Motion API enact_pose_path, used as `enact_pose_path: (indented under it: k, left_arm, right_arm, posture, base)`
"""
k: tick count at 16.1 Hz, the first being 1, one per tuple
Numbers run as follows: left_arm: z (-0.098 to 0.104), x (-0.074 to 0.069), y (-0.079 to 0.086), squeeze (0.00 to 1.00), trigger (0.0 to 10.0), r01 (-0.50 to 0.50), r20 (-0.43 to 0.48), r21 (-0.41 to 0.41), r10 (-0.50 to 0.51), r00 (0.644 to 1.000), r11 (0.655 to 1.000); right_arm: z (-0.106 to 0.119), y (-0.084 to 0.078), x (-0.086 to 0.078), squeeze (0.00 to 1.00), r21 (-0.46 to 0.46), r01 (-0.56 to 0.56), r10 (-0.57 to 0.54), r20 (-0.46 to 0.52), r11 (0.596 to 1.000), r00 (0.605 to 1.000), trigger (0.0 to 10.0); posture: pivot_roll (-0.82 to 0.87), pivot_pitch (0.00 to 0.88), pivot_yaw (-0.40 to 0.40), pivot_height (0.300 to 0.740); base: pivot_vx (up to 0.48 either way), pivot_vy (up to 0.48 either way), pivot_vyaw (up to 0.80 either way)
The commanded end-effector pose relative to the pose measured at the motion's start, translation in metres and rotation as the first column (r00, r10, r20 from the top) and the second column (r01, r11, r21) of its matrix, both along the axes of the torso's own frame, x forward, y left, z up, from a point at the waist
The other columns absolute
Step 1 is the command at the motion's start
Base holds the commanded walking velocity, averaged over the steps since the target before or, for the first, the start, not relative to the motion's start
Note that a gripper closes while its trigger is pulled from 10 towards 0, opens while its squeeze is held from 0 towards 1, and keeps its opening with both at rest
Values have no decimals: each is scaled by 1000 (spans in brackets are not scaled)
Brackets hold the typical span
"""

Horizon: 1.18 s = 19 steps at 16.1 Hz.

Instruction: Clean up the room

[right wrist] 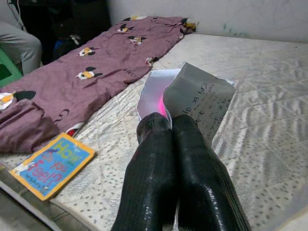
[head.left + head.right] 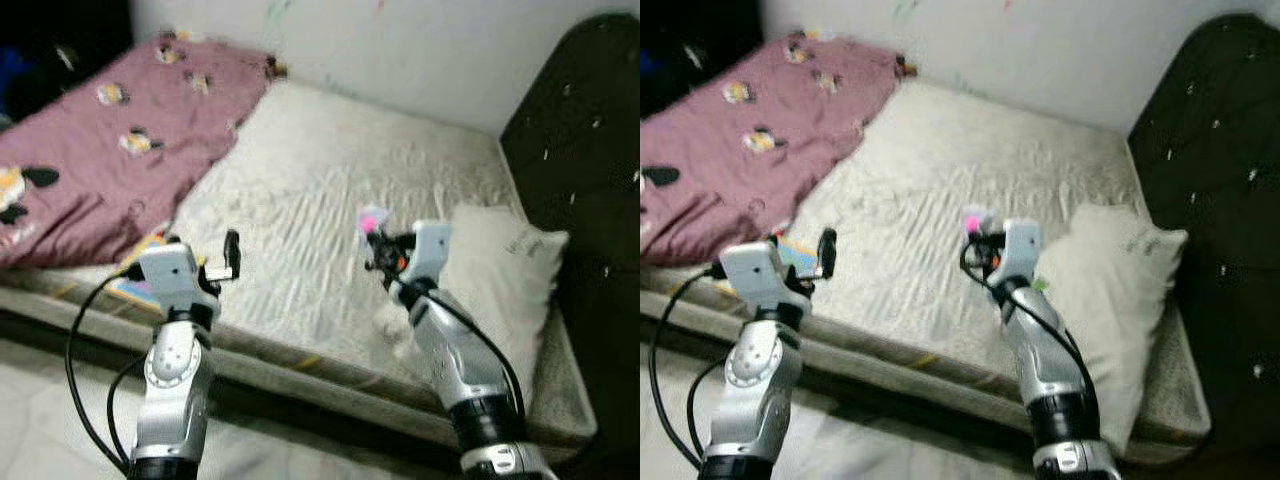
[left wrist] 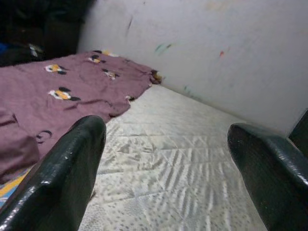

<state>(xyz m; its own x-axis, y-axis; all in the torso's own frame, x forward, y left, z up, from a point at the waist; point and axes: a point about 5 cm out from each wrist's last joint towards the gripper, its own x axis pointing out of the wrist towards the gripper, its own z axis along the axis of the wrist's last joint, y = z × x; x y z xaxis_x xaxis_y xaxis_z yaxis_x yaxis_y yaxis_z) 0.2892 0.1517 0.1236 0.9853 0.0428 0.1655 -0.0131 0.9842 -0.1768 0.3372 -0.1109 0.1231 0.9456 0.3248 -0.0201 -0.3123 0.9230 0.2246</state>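
Right hand [image 1: 166,127] pinches one piece of paper above the bed [image 2: 330,200]; left hand [image 3: 163,159] spread, empty. One book [image 1: 53,163], one pillow [image 2: 505,275].

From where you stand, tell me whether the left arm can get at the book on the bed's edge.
Probably yes: the left end effector is open and holds nothing, and the book lies uncovered on the mattress edge close below it.
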Motion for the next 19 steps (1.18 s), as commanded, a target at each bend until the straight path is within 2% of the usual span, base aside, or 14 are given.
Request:
enact_pose_path:
  k: [1, 3, 9, 12, 13, 19]
  left_arm:
    - [2, -1, -13, 0, 10000, 67, 15, -13, -67, 998, 998]
    - [4, -2, -14, 0, 10000, 91, 33, -19, -91, 995, 996]
    - [4, -3, -15, 0, 10000, 109, 40, -17, -108, 993, 994]
    - [4, -4, -15, 0, 10000, 106, 43, -21, -105, 994, 994]
    - [2, -3, -13, 0, 10000, 72, 27, -37, -71, 997, 997]
    - [-1, -4, -12, 0, 10000, 61, 6, -32, -61, 998, 998]
  right_arm:
    - [-1, -10, 1, 0, -13, 26, -26, -1, 1000, 1000, 10000]
    - [-1, -9, 1, 0, -14, 24, -24, 0, 1000, 1000, 10000]
    - [-2, -9, 0, 0, -16, 25, -25, -2, 1000, 1000, 10000]
    - [-2, -10, 0, 0, -17, 29, -29, -3, 999, 1000, 10000]
    - [-2, -10, 0, 0, -16, 30, -30, -3, 999, 1000, 10000]
    - [-4, -11, -1, 0, -16, 37, -37, -7, 999, 999, 10000]
  posture:
    - [-23, 31, -148, 740]
    - [-22, 31, -149, 740]
    - [-26, 41, -147, 740]
    - [-25, 41, -146, 740]
    - [-25, 41, -146, 740]
    - [-25, 39, -141, 740]
  base:
    - [0, 0, 0]
    - [0, 0, 0]
    - [392, 0, -626]
    - [393, 0, 0]
    - [262, 0, 0]
    - [0, 0, 0]
